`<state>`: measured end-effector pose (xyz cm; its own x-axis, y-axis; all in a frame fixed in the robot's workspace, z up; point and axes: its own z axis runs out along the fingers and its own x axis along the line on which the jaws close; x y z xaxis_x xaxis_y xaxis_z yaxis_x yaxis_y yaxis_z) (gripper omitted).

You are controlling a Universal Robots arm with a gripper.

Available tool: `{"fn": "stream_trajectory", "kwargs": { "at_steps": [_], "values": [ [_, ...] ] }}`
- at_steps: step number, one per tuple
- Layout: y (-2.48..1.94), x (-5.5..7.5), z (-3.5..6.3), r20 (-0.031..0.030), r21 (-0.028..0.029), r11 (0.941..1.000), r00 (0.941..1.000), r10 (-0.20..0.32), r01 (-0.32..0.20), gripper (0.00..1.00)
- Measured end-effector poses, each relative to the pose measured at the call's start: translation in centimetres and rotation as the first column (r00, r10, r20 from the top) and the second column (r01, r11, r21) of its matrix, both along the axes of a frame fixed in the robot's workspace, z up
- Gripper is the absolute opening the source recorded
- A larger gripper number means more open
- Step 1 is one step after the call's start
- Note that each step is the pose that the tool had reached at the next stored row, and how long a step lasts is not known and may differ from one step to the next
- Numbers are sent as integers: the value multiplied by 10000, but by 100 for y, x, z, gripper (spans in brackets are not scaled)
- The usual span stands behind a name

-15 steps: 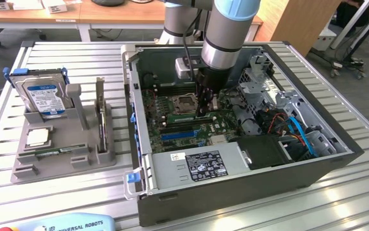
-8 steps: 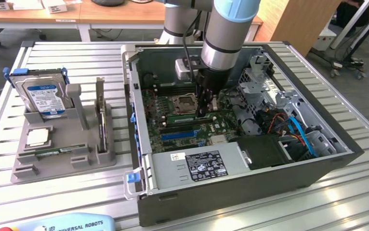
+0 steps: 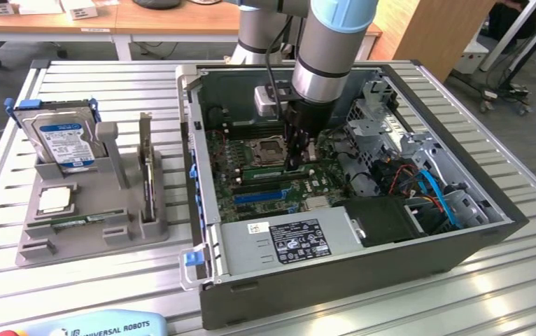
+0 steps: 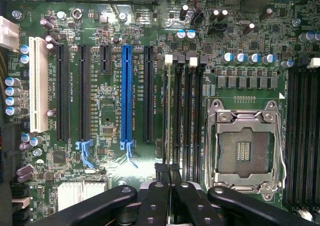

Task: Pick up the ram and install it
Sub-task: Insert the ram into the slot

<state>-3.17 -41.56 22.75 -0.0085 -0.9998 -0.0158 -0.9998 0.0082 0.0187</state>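
well off to the exterior view's left of your black two-finger gripper [image 3: 296,164] sits the grey plastic holder [image 3: 91,241], while the gripper's fingers, pressed almost together, pinch the long thin green ram stick [image 4: 166,111] edge-on just below them, the silver cpu socket [image 4: 245,146] just beside it.

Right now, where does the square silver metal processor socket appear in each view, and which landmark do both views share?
Exterior view: square silver socket mid-motherboard, on the exterior view's left of the gripper.
Wrist view: socket between two banks of black memory slots.
Shared landmark: the long blue expansion slot.
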Motion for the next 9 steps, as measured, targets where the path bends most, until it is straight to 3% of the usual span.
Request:
{"fn": "stream_trajectory", "kwargs": {
  "at_steps": [3, 4, 9],
  "values": [
    [0, 0, 0, 0, -1, 10000, 10000, 0, 0, 18],
    [0, 0, 0, 0, 0, 10000, 10000, 0, 0, 25],
    [0, 0, 2, 0, 0, 10000, 10000, 1, -1, 25]
  ]
}}
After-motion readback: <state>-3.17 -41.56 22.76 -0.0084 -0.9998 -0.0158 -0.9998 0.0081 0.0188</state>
